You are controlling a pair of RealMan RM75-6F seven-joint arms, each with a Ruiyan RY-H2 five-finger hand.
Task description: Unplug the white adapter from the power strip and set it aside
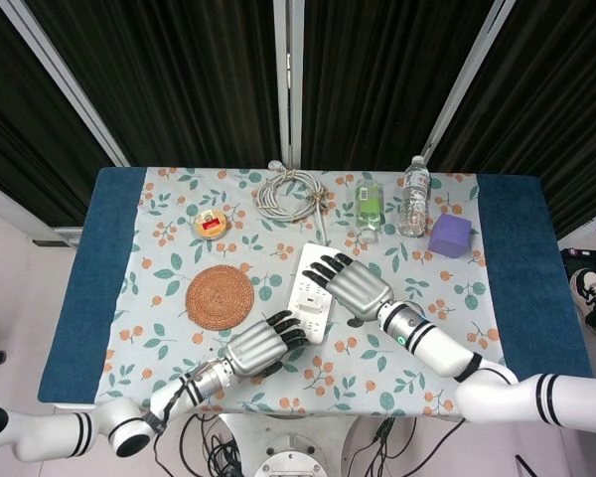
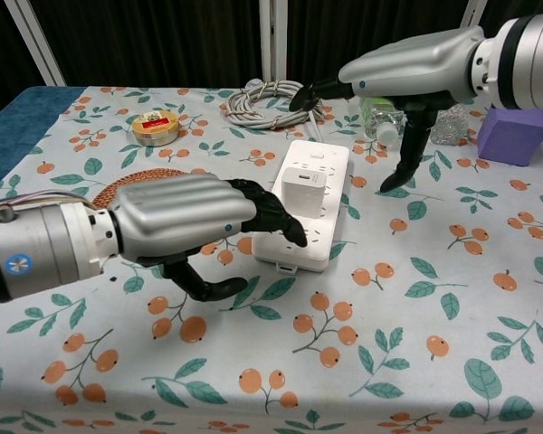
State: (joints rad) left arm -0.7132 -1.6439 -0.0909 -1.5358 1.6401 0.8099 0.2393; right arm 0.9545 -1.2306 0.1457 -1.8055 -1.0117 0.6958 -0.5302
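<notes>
The white power strip [image 2: 319, 159] lies mid-table, its length running away from me, with the white adapter [image 2: 305, 192] plugged in upright near its middle. My left hand [image 2: 190, 226] reaches in from the near left with fingers extended, and its fingertips [image 2: 285, 231] lie over the strip's near left edge, just short of the adapter. I cannot tell whether they press on it. My right hand [image 2: 407, 68] hovers open above the strip's far right, thumb hanging down, holding nothing. In the head view both the left hand [image 1: 263, 346] and the right hand [image 1: 348, 286] cover parts of the strip [image 1: 303, 291].
A woven coaster [image 1: 219, 295] lies left of the strip, half hidden by my left hand in the chest view. At the back are a coiled grey cable [image 1: 290, 194], a small round tin [image 1: 211, 224], a green bottle [image 1: 370, 204], a water bottle [image 1: 413, 196] and a purple cube [image 1: 449, 236].
</notes>
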